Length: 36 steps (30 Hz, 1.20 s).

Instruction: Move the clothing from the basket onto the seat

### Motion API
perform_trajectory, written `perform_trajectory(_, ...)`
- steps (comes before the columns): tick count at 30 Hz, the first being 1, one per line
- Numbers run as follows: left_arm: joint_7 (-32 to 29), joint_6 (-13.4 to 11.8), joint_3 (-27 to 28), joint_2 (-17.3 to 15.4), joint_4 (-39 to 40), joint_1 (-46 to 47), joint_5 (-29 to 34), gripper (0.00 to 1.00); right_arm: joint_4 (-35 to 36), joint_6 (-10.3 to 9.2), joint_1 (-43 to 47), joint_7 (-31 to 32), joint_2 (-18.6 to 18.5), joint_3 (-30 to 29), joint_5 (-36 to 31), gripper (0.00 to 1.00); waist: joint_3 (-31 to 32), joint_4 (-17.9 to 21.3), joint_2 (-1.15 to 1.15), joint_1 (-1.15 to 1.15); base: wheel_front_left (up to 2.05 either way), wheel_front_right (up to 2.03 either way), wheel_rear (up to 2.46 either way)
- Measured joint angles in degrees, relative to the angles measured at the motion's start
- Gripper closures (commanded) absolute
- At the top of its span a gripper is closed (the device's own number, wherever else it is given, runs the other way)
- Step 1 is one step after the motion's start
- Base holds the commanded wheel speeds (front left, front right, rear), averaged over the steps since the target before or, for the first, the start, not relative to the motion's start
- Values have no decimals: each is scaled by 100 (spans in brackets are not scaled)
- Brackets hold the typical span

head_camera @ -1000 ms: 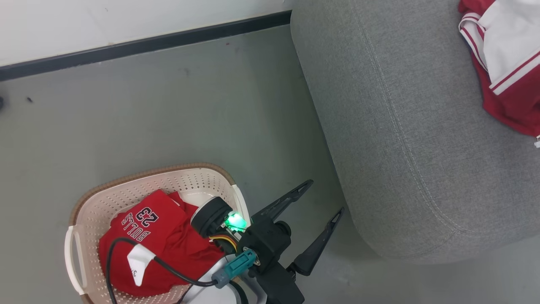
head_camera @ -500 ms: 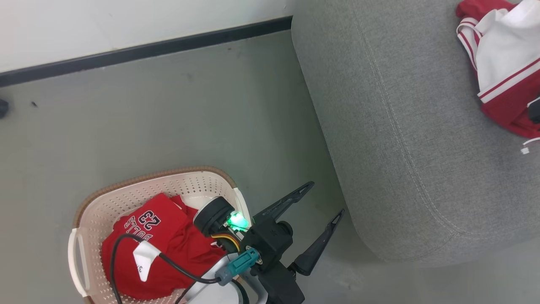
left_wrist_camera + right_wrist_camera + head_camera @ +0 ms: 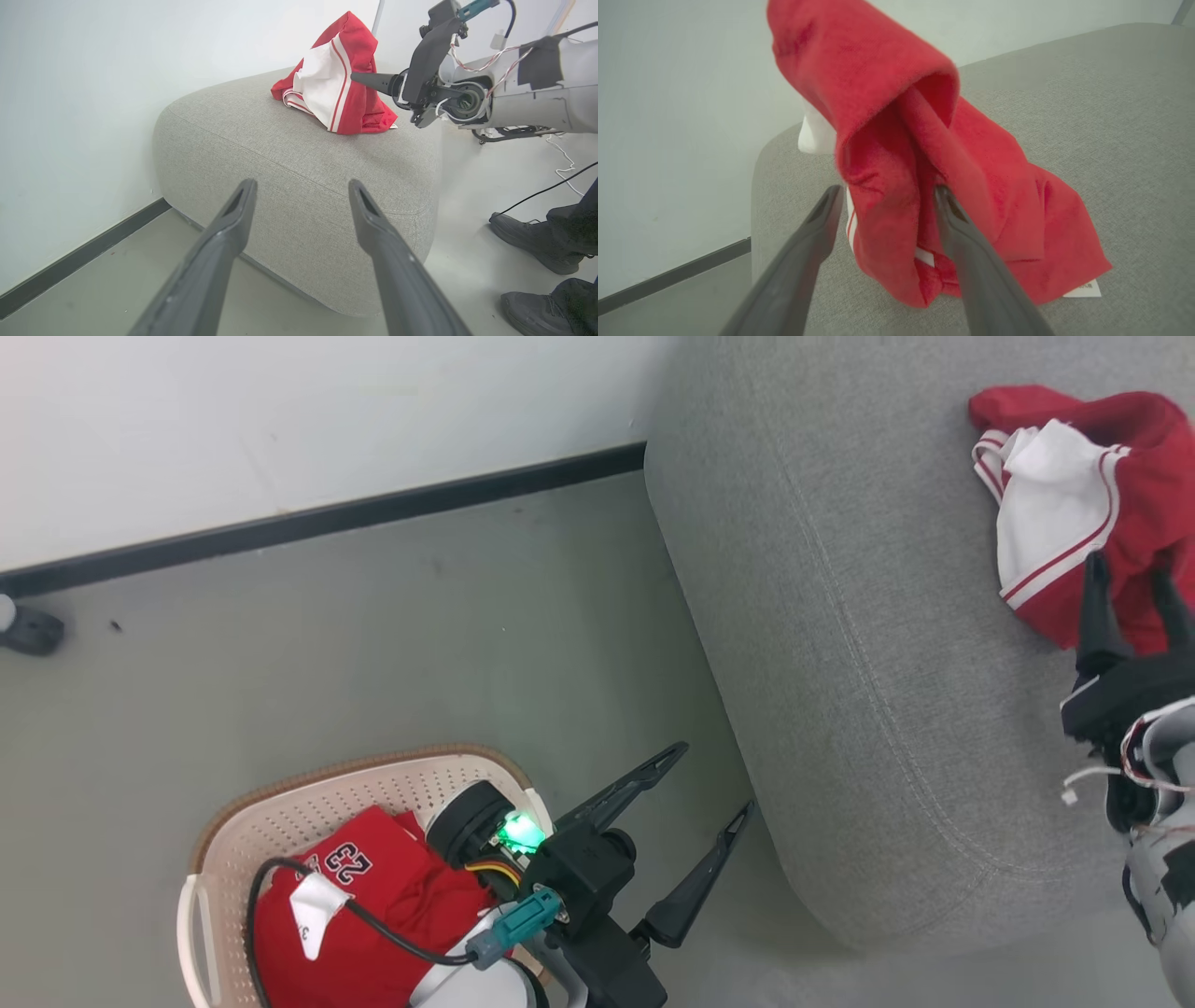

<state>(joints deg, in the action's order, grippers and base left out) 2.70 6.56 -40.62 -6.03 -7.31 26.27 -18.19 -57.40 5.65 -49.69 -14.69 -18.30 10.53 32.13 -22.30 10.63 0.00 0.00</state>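
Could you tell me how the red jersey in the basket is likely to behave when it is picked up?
Probably floppy: the jersey lies crumpled in folds in the basket, so it should sag and drape from a single pinch. Likely light, being thin cloth like the garment heaped on the seat, which holds only a soft peak.

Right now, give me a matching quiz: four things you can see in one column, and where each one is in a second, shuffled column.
1. red-and-white garment
2. jersey printed 23
3. left gripper
4. black shoe

A. inside the cream basket
B. on the floor beside the grey sofa
C. on the grey sofa
D. open, over the floor between cream basket and grey sofa

Pairs: 1-C, 2-A, 3-D, 4-B
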Motion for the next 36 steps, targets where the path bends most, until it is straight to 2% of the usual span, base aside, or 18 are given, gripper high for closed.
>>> perform_trajectory(9, 155, -63, 93, 22, -132, -255, -60, 0, 370, 22, 683, 0, 201, 71, -44, 0, 343, -67, 0, 0, 0, 0, 0)
perform_trajectory(18, 303, -216, 234, 29, -187, -528, -243, 0, 1209, 42, 1415, 0, 364, 89, -242, 0, 710, -243, 0, 0, 0, 0, 0)
perform_trajectory(24, 393, -371, 372, 19, -207, -733, -308, 0, 1889, 42, 1789, 0, 427, 140, -404, 0, 937, -429, -1, -1, 0, 0, 0)
perform_trajectory(36, 615, -824, 1036, -190, -235, -1223, -608, 0, 2927, -18, 2470, 0, 642, 321, -757, 0, 1346, -762, -1, 0, 0, 0, 0)
